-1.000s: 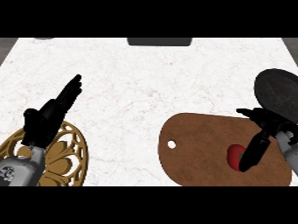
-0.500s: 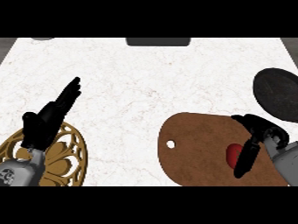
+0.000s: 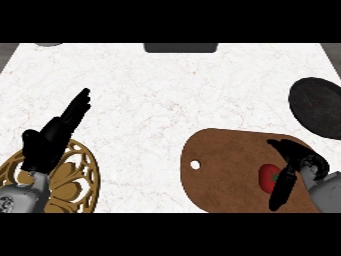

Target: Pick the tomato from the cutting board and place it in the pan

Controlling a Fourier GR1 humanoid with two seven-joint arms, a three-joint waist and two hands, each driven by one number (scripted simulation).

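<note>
A red tomato (image 3: 269,178) with a green stem lies on the brown cutting board (image 3: 225,165) at the lower right. My right hand (image 3: 289,170) is right beside it on its right, fingers pointing down along it and thumb arched above; part of the tomato is hidden behind the fingers. The fingers look fairly straight and are not closed round it. The dark round pan (image 3: 324,107) sits at the right edge, beyond the board. My left hand (image 3: 55,135) rests open at the lower left, fingers pointing up.
A golden openwork trivet (image 3: 73,182) lies under my left forearm at the lower left. A dark rectangular object (image 3: 180,47) sits at the counter's far edge, and a small grey thing (image 3: 47,44) at the far left corner.
My right hand has shifted a little down over the board, staying at the tomato's right side. The left hand has stayed put.
</note>
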